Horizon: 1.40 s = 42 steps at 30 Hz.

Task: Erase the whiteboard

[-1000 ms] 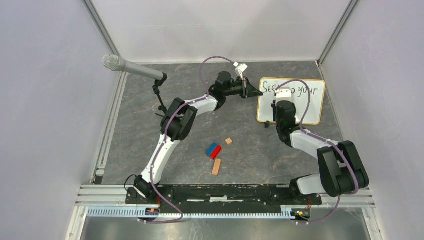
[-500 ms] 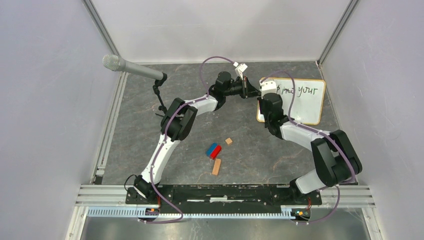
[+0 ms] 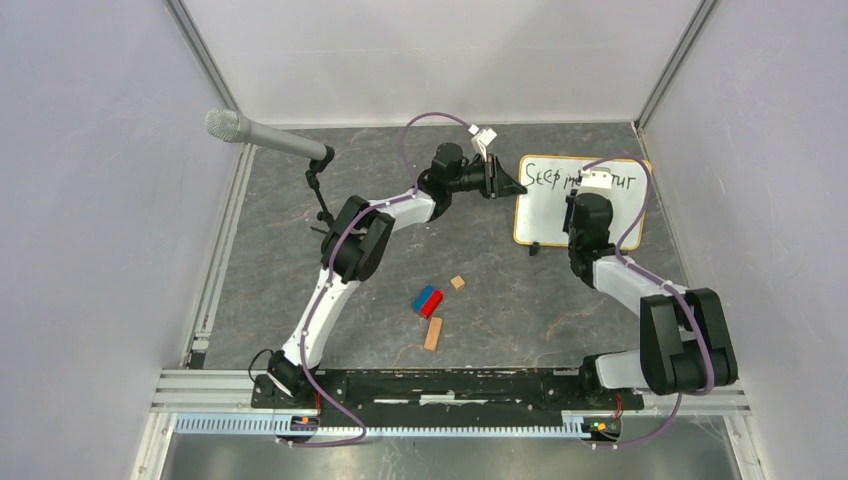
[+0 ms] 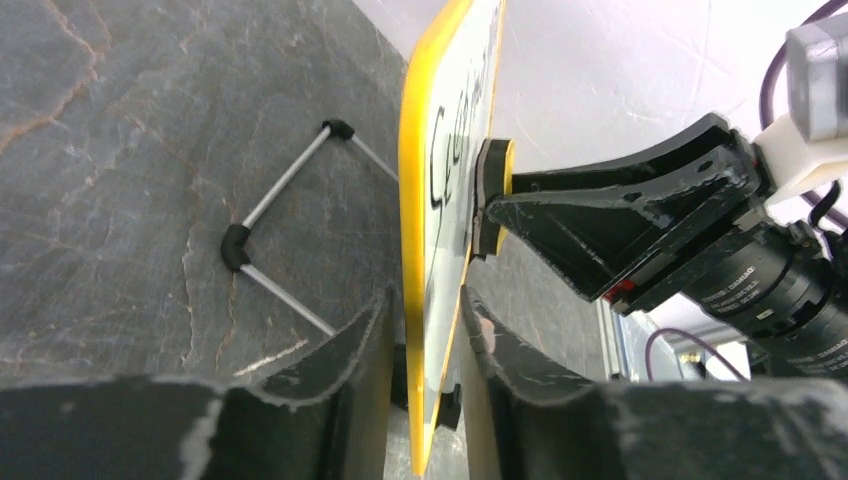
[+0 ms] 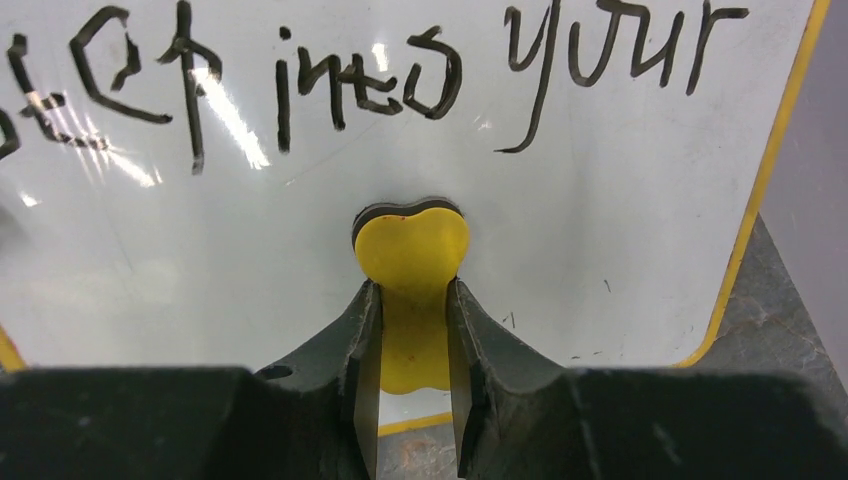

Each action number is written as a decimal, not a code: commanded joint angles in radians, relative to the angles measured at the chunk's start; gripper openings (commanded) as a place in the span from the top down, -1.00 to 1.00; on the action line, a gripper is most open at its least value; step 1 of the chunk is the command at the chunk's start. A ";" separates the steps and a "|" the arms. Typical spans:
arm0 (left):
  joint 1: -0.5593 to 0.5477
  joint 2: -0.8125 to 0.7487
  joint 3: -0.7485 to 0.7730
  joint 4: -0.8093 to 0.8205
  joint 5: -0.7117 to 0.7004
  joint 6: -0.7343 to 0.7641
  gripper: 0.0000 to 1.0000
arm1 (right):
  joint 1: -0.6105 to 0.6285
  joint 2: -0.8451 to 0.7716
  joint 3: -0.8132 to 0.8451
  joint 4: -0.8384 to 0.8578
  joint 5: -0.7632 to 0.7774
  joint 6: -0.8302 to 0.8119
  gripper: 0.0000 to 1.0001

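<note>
The whiteboard [image 3: 560, 215], yellow-framed with dark handwriting, stands at the back right, propped on a wire stand [image 4: 290, 230]. My left gripper [image 3: 516, 187] straddles the board's left edge [image 4: 432, 330]. Its fingers [image 4: 365, 350] stand slightly open, with thin gaps on both sides of the frame. My right gripper [image 5: 411, 300] is shut on a yellow eraser [image 5: 412, 245], which is pressed flat against the white surface below the word "into". From the left wrist view, the eraser [image 4: 490, 200] meets the board face, with the right gripper [image 4: 620, 225] behind it. In the top view the right gripper [image 3: 588, 207] is over the board's middle.
A microphone [image 3: 265, 137] on a small stand is at the back left. A blue-and-red block [image 3: 428, 301], a small wooden cube [image 3: 457, 282] and a wooden bar [image 3: 433, 334] lie mid-table. Enclosure walls stand close behind and right of the board.
My right gripper swept the eraser to the board's left side, then back right to below the middle of the writing. The left arm stayed at the board's left edge.
</note>
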 commanded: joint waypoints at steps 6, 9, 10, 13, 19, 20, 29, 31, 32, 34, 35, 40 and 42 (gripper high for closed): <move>-0.015 -0.092 -0.087 0.039 0.053 0.026 -0.10 | 0.001 -0.101 0.009 0.013 -0.059 -0.032 0.82; -0.026 -0.087 -0.102 0.049 0.051 0.020 -0.02 | 0.004 -0.067 0.055 0.033 -0.101 -0.036 0.83; -0.032 -0.085 -0.102 0.043 0.049 0.024 0.00 | 0.006 -0.046 0.077 0.037 -0.124 -0.043 0.82; -0.047 -0.077 -0.099 0.027 0.034 0.041 0.21 | 0.028 0.009 0.126 0.073 -0.174 -0.073 0.83; -0.057 -0.063 -0.064 -0.061 0.008 0.094 0.75 | 0.088 0.088 0.193 0.129 -0.200 -0.126 0.83; -0.055 -0.067 -0.062 -0.085 -0.001 0.110 0.85 | 0.105 0.107 0.204 0.130 -0.196 -0.149 0.83; -0.054 -0.058 -0.041 -0.185 -0.038 0.191 0.95 | 0.158 0.199 0.237 0.156 -0.107 -0.190 0.83; -0.053 -0.065 -0.050 -0.190 -0.038 0.203 0.95 | 0.143 0.197 0.227 0.156 -0.075 -0.178 0.84; -0.052 -0.069 -0.052 -0.196 -0.038 0.212 0.95 | 0.125 0.193 0.219 0.156 -0.067 -0.157 0.84; -0.052 -0.073 -0.052 -0.213 -0.038 0.227 0.95 | 0.077 0.179 0.200 0.161 -0.083 -0.121 0.84; -0.052 -0.072 -0.048 -0.223 -0.037 0.233 0.95 | 0.056 0.174 0.188 0.167 -0.095 -0.114 0.84; -0.049 -0.062 -0.025 -0.259 -0.027 0.248 0.95 | -0.046 0.158 0.170 0.162 -0.122 -0.116 0.83; -0.048 -0.061 -0.021 -0.266 -0.022 0.252 0.95 | -0.083 0.158 0.172 0.156 -0.141 -0.123 0.83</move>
